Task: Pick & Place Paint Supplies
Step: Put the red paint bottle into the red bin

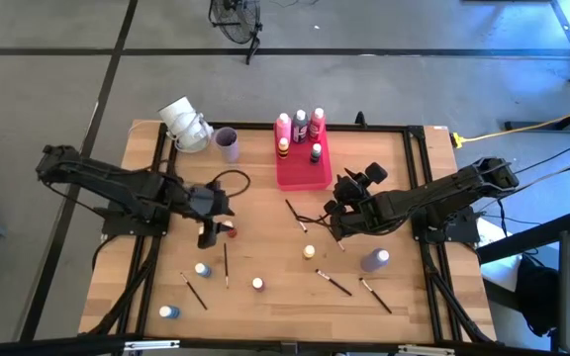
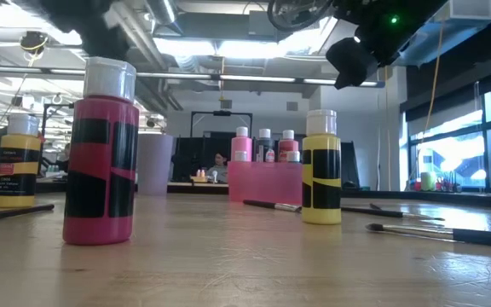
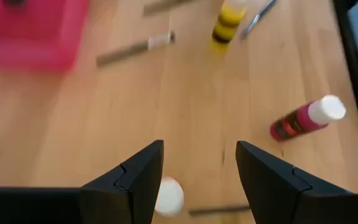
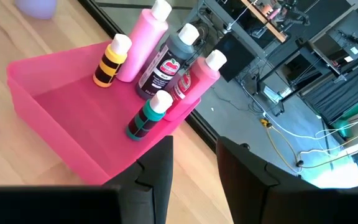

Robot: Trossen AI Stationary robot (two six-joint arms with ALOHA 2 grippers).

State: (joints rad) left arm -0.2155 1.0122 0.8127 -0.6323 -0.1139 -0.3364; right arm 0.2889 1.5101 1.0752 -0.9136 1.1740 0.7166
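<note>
1. My left tool (image 1: 209, 237) hangs over the middle-left of the desk (image 1: 265, 237), its two dark wedge-shaped fingers (image 3: 132, 180) spread apart and holding nothing; a round white cap (image 3: 168, 195) shows just between them below

2. In the high view a red bottle (image 1: 230, 230) stands just beside that tool, and the left wrist view shows a pink-red bottle (image 3: 306, 118) standing upright on bare wood, well apart from the fingers

3. My right tool (image 1: 336, 229) hovers right of centre, near the pink tray (image 1: 303, 179); its fingers (image 4: 157, 171) stand parted with nothing between them

4. The tray is smooth translucent plastic, rectangular, with low walls; inside stand a tall pink bottle (image 4: 145, 43), a dark grey one (image 4: 169, 59), a red one (image 4: 197, 78), a small yellow black-banded one (image 4: 112, 61) and a green one (image 4: 148, 117), all with pale round caps. The near half of the tray floor is open

5. Loose on the pale wood grain: a yellow bottle (image 1: 309, 252), an orange one (image 1: 257, 284), two blue ones (image 1: 202, 269) (image 1: 169, 311), a purple one (image 1: 375, 260), and thin dark brushes (image 1: 332, 284) scattered between them

6. A lilac cup (image 1: 228, 144) stands near the far edge, left of the tray

7. The desk has a dark metal frame along its sides; the broadest open wood lies between my two tools
</note>
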